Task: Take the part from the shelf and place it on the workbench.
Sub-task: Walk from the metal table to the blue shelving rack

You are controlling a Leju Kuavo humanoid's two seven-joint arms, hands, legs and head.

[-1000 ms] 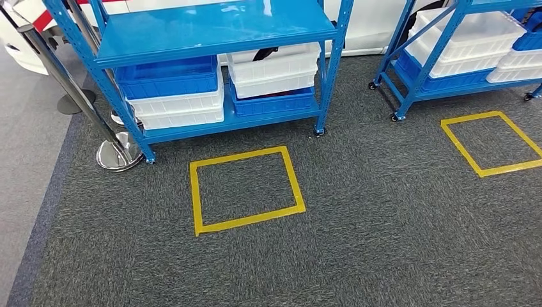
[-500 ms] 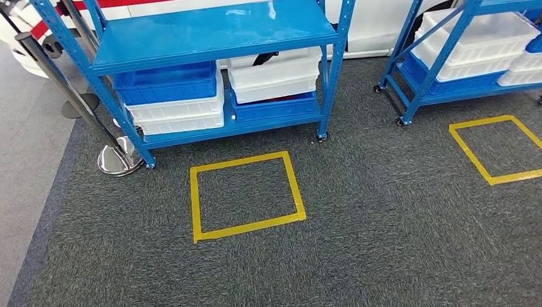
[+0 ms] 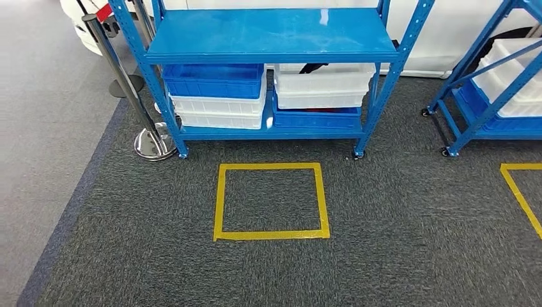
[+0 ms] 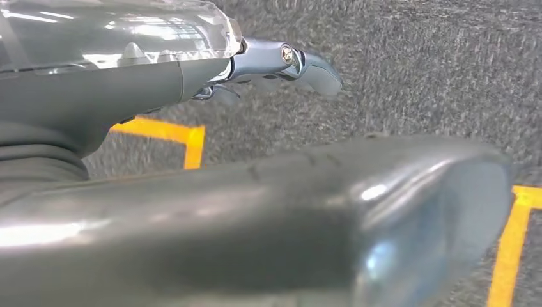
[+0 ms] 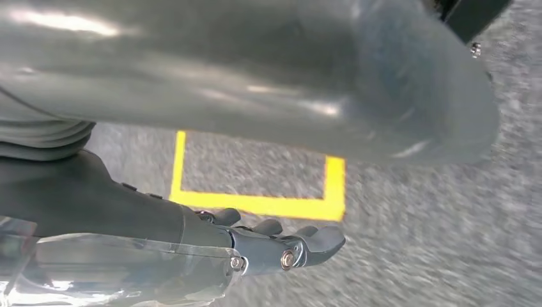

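Observation:
A blue metal shelf [image 3: 271, 35] stands straight ahead in the head view. Its lower level carries a blue bin [image 3: 214, 80] on stacked white bins [image 3: 217, 109], and beside them a white bin [image 3: 323, 83] on another blue bin [image 3: 316, 118]. A dark object [image 3: 313, 67] pokes out of the right-hand white bin; I cannot tell what it is. My left hand [image 4: 255, 192] hangs over the carpet holding nothing, fingers [image 4: 300, 64] stretched out. My right hand [image 5: 255, 96] also hangs with nothing in it, fingers [image 5: 300, 246] loosely extended.
A yellow tape square [image 3: 271, 233] marks the grey carpet in front of the shelf. A chrome stanchion [image 3: 150, 141] stands at the shelf's left corner. A second blue shelf [image 3: 486, 96] with white bins is at the right, with another yellow mark [image 3: 521, 192] before it.
The whole picture has shifted: the camera has moved, and the shelf and yellow square now sit squarer and nearer the middle. Nothing on the shelf has moved.

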